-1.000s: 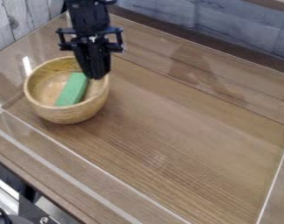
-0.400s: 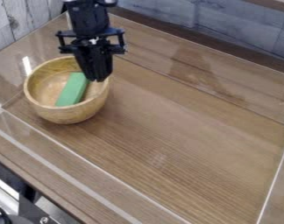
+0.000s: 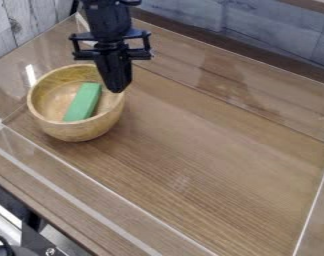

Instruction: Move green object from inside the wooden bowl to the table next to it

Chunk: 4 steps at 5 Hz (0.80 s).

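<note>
Hand [image 3: 118, 84] and arm, one of each, come down from the top edge, left of centre; the hand is closed with nothing in its grip, its tip over the right side of the bowl. One green block [image 3: 83, 101] lies inside the single wooden bowl [image 3: 79, 131], in the left part of the frame, slanting with its upper end leaning right. Around the bowl spreads one brown desk [image 3: 212, 150], its wood grain filling the centre and right of the frame. Clear plastic walls [image 3: 316, 215] edge it, one of them seen at the lower right. Black cables [image 3: 31, 232] lie at the lower left, outside the desk; I cannot count them surely. Compared with the earlier frames, the hand has shifted a little to the right in the picture, while the one block and the one bowl look unmoved.
</note>
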Available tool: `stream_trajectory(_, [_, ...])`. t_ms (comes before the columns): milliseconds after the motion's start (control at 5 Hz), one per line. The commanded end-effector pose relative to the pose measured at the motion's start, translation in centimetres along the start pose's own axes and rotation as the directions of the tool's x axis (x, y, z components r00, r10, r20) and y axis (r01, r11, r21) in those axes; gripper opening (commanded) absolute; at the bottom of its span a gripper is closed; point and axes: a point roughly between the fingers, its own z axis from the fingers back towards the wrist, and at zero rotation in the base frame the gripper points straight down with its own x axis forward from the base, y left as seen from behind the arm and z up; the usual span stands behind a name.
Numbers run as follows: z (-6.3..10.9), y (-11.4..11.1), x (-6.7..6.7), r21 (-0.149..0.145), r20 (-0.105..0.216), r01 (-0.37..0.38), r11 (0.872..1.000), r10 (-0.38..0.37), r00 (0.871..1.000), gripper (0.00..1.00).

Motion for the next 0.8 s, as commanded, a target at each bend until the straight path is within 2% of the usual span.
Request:
stream_trajectory(0, [2.2, 0.8, -0.3, 0.033, 0.058, 0.044, 0.998, -0.046, 0.997, 1.00])
stream_trajectory(200, [1.8, 0.5, -0.1, 0.035, 0.054, 0.066, 0.997, -0.068, 0.996, 0.00])
stream_trajectory(400, [1.7, -0.4, 0.3, 0.030, 0.059, 0.086, 0.996, -0.088, 0.994, 0.00])
stream_trajectory(600, [2.8, -0.8, 0.1, 0.032, 0.054, 0.103, 0.994, -0.105, 0.993, 0.00])
